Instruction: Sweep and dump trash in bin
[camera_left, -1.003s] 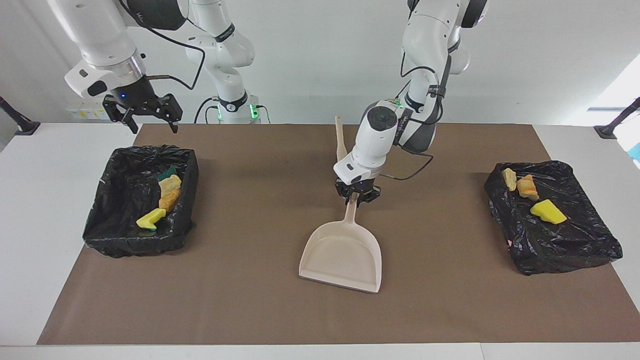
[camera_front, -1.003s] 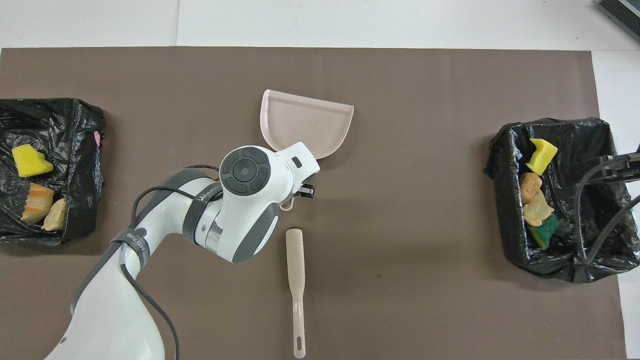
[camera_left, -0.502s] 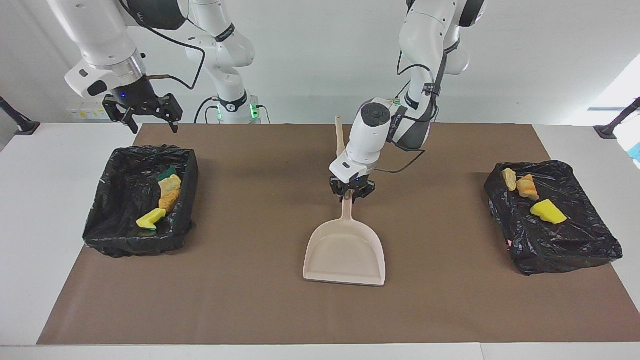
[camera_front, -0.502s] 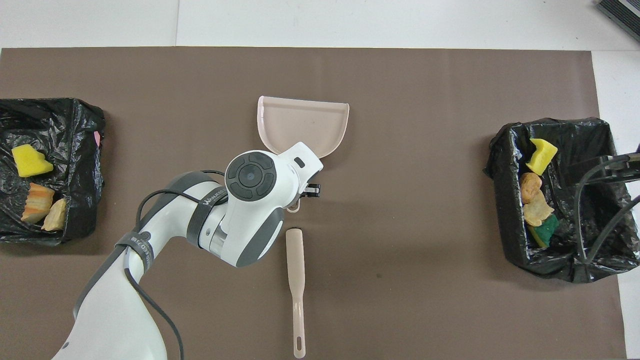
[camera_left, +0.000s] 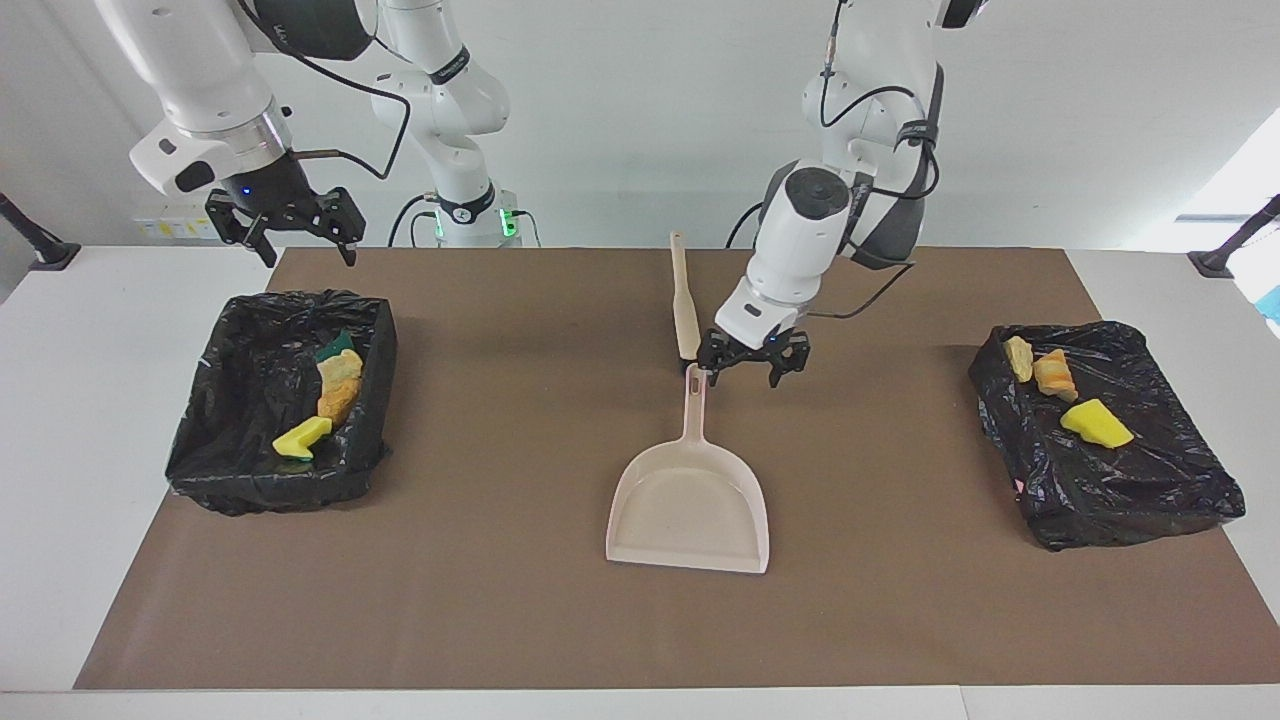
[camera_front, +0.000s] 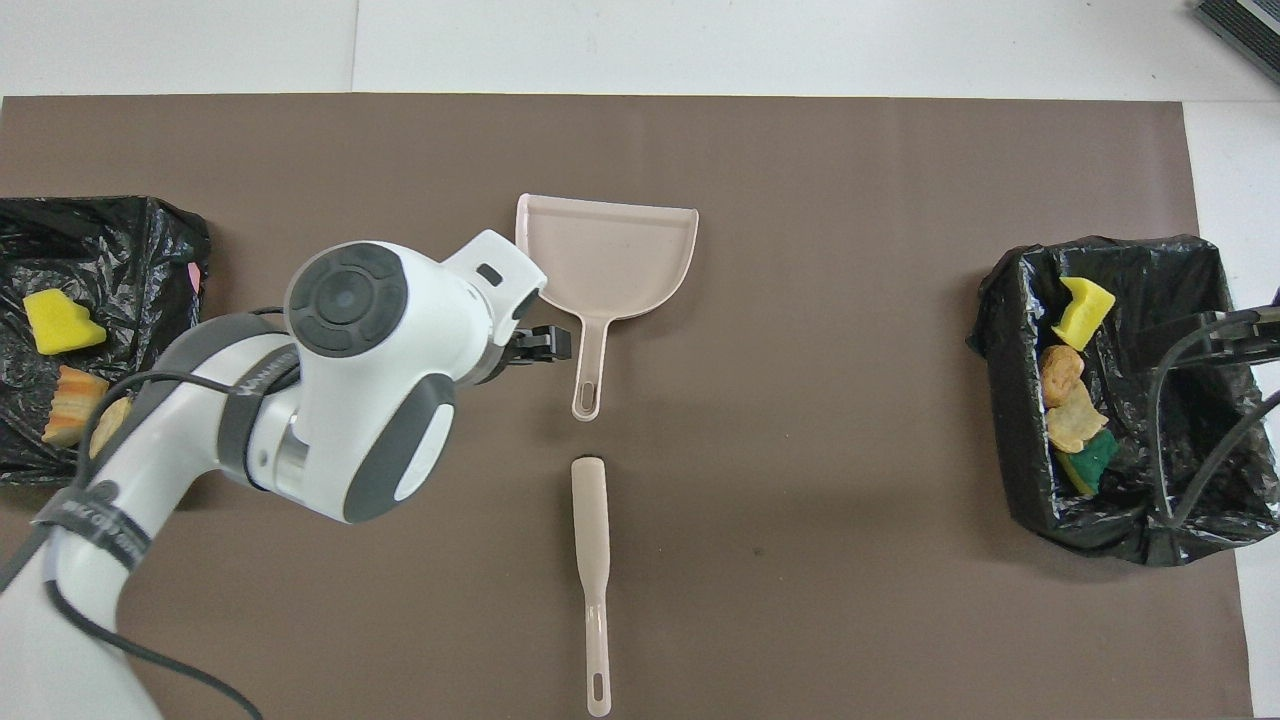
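Observation:
The pale pink dustpan (camera_left: 690, 505) (camera_front: 607, 255) lies flat and empty in the middle of the brown mat, handle toward the robots. My left gripper (camera_left: 752, 368) hangs open well above the mat beside the handle's end, holding nothing. The brush (camera_left: 683, 300) (camera_front: 592, 545) lies nearer the robots, in line with the handle. Trash sits in both black-bagged bins: a yellow sponge (camera_left: 302, 437) and brown, tan and green pieces (camera_left: 340, 385) in the bin (camera_left: 250, 470) at the right arm's end, a yellow sponge (camera_left: 1097, 423) and striped piece (camera_left: 1054, 375) on the bin (camera_left: 1120, 490) at the left arm's end. My right gripper (camera_left: 303, 248) waits open above its bin.
The brown mat (camera_left: 500, 600) covers most of the white table. A cable from the right arm hangs over the bin (camera_front: 1010, 330) at the right arm's end in the overhead view. No loose scraps show on the mat.
The left gripper has opened, let go of the dustpan handle, risen and drifted toward the left arm's end. The dustpan stays flat on the mat. The right arm has not moved.

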